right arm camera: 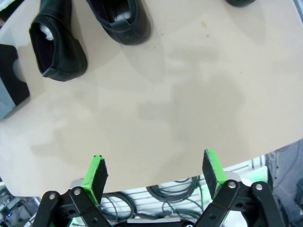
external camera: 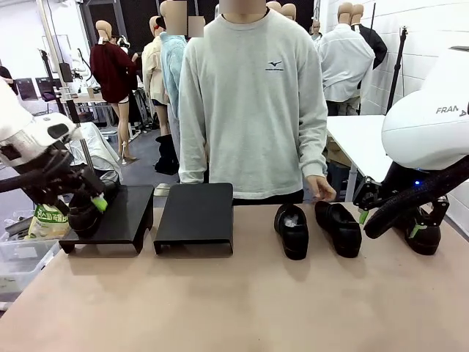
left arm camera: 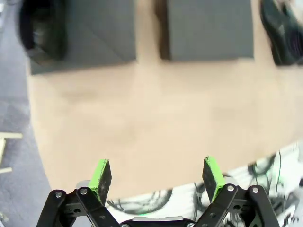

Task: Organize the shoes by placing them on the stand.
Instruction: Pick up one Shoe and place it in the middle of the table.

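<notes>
Starting with the left gripper: spread wide, empty between the green pads, in motion above bare table. From the front, moving over the left end of the left-hand stand, right by the shoe on the stand. Can't tell whether touching that shoe or just close, way too much black on black there.

Same deal with the right gripper: splayed all the way, holding zilch, hovering over plain tabletop close to the robot-side edge.

Moving outward: just beside the first stand, a second stand, same flat black, top bare. Then to the right of that, two shoes down on the table, side by side with a small gap: the middle shoe with something white stuffed inside, and the next shoe. Both toes pointing away from the robot. Further right, a fourth shoe, also on the table, half hidden behind the right arm.

Across the table, a person in a light grey sweatshirt, standing right at the far edge, one hand dangling just above the toe end of the next shoe.
</notes>
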Tool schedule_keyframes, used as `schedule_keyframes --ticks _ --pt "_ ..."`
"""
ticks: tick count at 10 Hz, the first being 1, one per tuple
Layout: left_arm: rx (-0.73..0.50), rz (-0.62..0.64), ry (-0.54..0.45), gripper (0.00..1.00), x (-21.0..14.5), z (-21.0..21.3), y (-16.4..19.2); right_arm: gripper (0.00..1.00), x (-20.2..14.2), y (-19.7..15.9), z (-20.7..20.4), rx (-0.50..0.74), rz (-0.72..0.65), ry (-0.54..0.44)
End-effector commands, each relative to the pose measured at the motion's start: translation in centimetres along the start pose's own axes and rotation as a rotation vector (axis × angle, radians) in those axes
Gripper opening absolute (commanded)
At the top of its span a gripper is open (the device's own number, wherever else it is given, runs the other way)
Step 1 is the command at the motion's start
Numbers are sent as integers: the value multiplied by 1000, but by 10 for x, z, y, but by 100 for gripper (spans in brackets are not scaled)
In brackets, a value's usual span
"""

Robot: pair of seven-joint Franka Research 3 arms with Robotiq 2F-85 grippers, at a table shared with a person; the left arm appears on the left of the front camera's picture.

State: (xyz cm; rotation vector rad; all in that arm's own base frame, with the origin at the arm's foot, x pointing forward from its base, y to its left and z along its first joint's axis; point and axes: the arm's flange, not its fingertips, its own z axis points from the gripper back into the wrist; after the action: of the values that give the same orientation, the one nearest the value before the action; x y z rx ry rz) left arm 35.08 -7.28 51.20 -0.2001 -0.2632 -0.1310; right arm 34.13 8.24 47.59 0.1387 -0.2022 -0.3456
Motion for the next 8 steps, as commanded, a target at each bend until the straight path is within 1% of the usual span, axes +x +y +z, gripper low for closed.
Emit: schedule_keyframes --ticks 1,2,3,4,8 --pt "-22 -80 106 100 -4 6 -9 100 0 0 -1 4 5 6" --pt "-5 -85 119 100 -6 3 -14 100 0 0 -1 4 5 6" --pt "34 -7 44 100 3 2 -5 100 0 0 -1 4 5 6" --pt "-13 -65 116 100 -12 -5 -19 100 0 0 -1 4 5 6" --pt "-13 -65 116 100 -12 -5 -19 100 0 0 0 0 0 0"
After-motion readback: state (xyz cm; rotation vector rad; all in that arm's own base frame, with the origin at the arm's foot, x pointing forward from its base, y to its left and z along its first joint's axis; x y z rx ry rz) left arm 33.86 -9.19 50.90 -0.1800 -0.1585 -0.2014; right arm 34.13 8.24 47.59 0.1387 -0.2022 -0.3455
